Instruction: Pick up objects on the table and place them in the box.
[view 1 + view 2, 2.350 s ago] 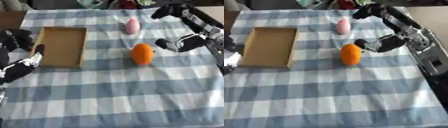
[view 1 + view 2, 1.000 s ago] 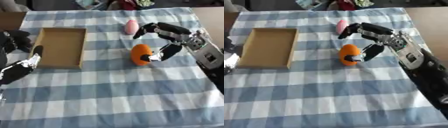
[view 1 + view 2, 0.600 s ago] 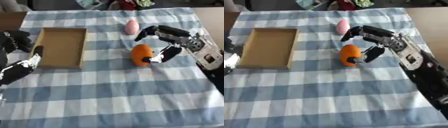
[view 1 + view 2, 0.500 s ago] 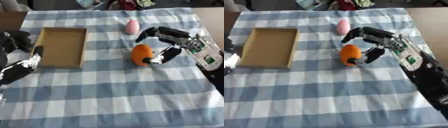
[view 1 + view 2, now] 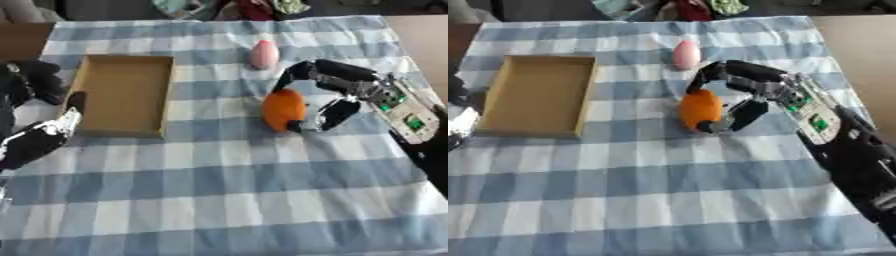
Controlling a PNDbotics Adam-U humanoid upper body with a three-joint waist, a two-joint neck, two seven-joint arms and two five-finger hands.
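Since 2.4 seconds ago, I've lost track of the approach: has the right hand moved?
Yes. The right hand has come down and now curls round the orange object.

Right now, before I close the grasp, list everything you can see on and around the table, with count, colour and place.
Tablecloth: one, blue and white check, covers most of the table.
Box: one, brown cardboard, open top, nothing visible inside, on the left half of the cloth.
Orange object: one, orange, rounded, middle of the cloth, right of the box.
Pink object: one, pink, egg-shaped, standing on the cloth beyond the orange one.
Clutter: several mixed-colour items past the far edge, too unclear to name.
Right robot hand: one, black and silver, fingers and thumb curved around the orange object's right side; contact looks likely, though not certain.
Left robot hand: one, black with pale parts, at the left edge beside the box, holding nothing.
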